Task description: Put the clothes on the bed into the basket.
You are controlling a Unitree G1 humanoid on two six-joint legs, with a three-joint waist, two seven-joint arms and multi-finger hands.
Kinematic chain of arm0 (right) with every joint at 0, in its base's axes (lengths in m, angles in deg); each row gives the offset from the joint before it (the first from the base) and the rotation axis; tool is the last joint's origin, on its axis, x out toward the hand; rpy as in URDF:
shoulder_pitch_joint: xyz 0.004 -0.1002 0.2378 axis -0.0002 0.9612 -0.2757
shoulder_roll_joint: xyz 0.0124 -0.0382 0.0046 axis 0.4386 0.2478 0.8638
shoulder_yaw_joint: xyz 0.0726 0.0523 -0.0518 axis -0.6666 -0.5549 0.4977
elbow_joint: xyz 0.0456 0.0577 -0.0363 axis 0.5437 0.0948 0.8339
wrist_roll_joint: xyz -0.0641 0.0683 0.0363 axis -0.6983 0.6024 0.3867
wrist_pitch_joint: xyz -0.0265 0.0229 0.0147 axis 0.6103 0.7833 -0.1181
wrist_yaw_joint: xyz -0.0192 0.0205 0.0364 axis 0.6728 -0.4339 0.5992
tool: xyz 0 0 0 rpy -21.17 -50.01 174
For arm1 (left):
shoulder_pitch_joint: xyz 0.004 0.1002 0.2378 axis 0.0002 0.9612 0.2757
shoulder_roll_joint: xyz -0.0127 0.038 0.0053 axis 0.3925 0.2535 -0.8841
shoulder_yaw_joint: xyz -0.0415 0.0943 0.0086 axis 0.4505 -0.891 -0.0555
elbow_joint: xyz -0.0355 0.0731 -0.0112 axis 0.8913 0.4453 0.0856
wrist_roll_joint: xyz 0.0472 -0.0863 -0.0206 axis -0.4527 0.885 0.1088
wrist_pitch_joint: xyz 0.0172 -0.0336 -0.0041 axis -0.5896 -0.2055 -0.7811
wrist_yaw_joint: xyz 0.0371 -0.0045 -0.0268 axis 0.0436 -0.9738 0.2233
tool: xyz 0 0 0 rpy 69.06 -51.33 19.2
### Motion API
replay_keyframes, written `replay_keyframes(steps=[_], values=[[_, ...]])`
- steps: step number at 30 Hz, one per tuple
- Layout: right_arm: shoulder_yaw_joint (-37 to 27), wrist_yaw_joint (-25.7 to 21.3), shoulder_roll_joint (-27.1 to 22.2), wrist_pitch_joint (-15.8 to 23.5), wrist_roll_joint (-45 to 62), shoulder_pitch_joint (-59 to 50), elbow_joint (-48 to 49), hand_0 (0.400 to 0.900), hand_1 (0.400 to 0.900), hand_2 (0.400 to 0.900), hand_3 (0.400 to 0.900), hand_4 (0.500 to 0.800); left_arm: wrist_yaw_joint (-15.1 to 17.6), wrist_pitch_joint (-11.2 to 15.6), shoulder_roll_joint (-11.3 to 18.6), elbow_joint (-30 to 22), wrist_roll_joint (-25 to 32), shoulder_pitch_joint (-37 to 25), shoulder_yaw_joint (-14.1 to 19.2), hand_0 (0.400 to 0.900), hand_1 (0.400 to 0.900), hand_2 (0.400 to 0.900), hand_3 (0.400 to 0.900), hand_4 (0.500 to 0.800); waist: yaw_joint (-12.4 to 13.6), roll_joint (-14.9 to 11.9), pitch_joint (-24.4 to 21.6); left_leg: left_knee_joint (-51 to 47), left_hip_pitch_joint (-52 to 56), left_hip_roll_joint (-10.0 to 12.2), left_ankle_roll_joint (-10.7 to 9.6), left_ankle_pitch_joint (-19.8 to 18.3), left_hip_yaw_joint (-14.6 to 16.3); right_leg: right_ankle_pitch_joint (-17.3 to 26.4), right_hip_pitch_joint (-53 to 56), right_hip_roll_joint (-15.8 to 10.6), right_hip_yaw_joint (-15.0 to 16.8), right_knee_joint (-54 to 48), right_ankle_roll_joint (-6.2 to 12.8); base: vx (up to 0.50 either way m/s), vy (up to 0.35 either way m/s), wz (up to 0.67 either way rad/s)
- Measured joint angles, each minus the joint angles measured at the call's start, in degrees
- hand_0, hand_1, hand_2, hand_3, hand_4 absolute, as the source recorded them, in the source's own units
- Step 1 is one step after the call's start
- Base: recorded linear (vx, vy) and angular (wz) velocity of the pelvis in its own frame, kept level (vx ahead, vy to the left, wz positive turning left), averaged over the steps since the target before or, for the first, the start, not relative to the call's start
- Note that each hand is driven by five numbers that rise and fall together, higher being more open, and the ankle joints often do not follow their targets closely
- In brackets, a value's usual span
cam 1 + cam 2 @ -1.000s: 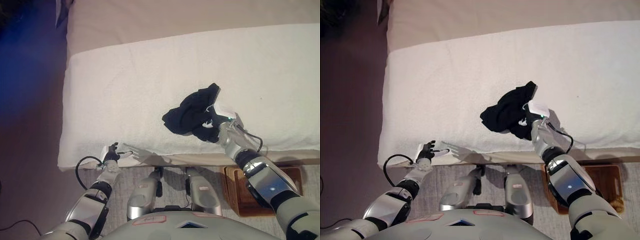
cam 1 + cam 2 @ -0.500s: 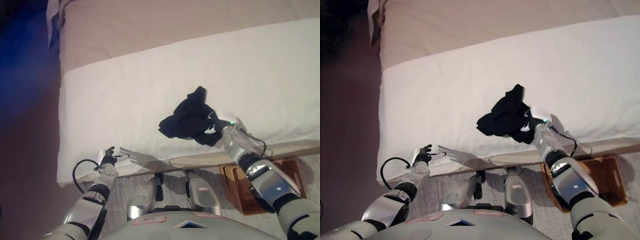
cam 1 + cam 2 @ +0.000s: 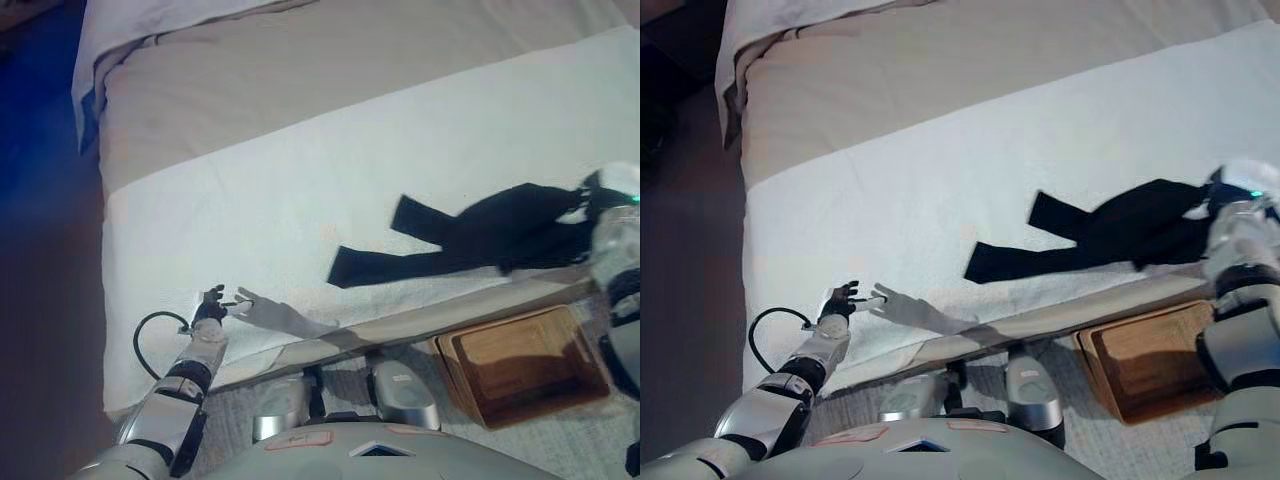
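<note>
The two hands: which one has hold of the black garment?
The right hand, at the right edge, grips the stretched black garment. The left hand hovers apart above the bed, fingers spread.

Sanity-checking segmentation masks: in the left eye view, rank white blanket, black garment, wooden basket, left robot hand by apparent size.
1. white blanket
2. black garment and wooden basket: too close to rank
3. left robot hand

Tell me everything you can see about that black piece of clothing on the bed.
The black garment is a dark, soft-looking cloth with no pattern that shows, drawn out long across the white cover near the bed's front edge. Two strips trail toward the robot's left, one ending in a squared tip and a shorter one lying above it. Its other end bunches at the robot's right hand, which has it at the view's right edge; the fingers there are hidden. The wooden basket stands on the floor just below it.
</note>
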Motion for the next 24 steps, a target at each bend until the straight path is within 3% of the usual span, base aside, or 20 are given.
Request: replay_keyframes(steps=[6,15,24], values=[[-4.76,-0.06,-8.14,-1.14,0.10,-0.30,-4.35,0.400,0.400,0.400,0.400,0.500,-1.21,-0.25,0.92,-0.68,-0.05,2.31,0.39,0.900,0.900,0.900,0.900,0.800,-0.95,1.20,-0.79,0.01,0.73,0.03,0.00,-0.03,0.07,-0.18,0.66,0.06,0.18,0.00,-0.28,0.00,-0.062,-0.02],[-7.05,1.96,-10.27,-1.89,0.00,-0.51,-12.79,0.400,0.400,0.400,0.400,0.500,-3.28,-0.36,0.94,-1.44,-0.46,3.38,0.33,0.900,0.900,0.900,0.900,0.800,-1.69,1.87,-1.23,-0.02,1.37,0.07,-0.33,-1.54,1.33,-0.38,0.88,0.09,0.48,-0.05,-0.56,0.00,-0.033,-0.06],[-7.13,2.74,-11.66,-1.94,-0.01,-0.92,-13.70,0.400,0.400,0.400,0.400,0.500,-4.39,-0.34,1.02,-2.80,-0.47,3.86,0.33,0.900,0.900,0.900,0.900,0.800,-3.06,3.38,-2.04,0.00,2.24,0.10,-0.33,-1.69,1.42,-0.46,1.51,0.08,0.51,-0.15,-0.67,0.00,-0.002,-0.01]])
